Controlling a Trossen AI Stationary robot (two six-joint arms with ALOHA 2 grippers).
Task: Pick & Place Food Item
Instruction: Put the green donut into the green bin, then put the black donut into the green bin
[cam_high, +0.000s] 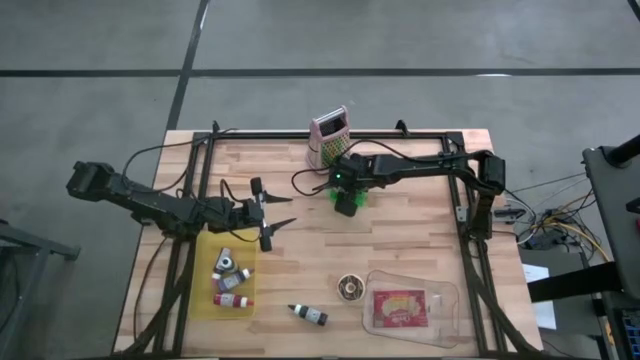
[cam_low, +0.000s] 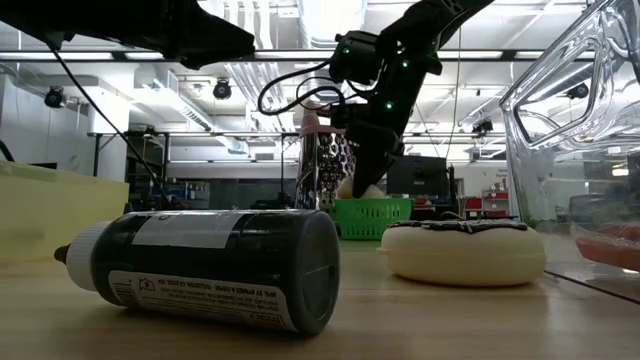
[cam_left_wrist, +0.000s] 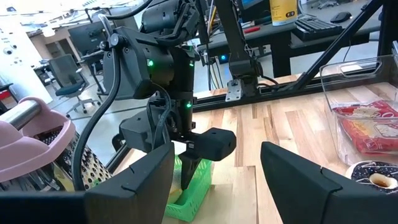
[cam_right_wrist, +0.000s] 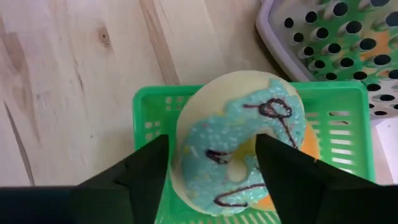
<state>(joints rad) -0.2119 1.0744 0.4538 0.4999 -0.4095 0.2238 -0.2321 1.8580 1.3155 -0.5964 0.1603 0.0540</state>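
Observation:
A doughnut with blue icing and dark squiggles (cam_right_wrist: 242, 143) lies tilted in a small green basket (cam_right_wrist: 149, 106), with one edge resting over the basket's rim. The basket (cam_high: 347, 202) stands on the table near the far middle. My right gripper (cam_right_wrist: 211, 180) points steeply down over it and is open, one finger beside the doughnut and the other over its ring. In the low view it (cam_low: 368, 170) reaches down into the basket (cam_low: 372, 217). My left gripper (cam_high: 272, 214) waits open above the table to the left, pointing toward the basket (cam_left_wrist: 189, 193). My right gripper comes at the doughnut from above with one finger (cam_right_wrist: 146, 174) beside the doughnut's outer edge and the other near its hole. Whether they touch it I cannot tell. The doughnut rests in the basket.
A pink-handled grater (cam_high: 328, 140) stands just behind the basket. Toward the near edge lie a second doughnut (cam_high: 349, 287), a dark bottle on its side (cam_high: 308, 315), a clear plastic container with a red packet (cam_high: 410, 308), and a yellow tray with small bottles (cam_high: 228, 280).

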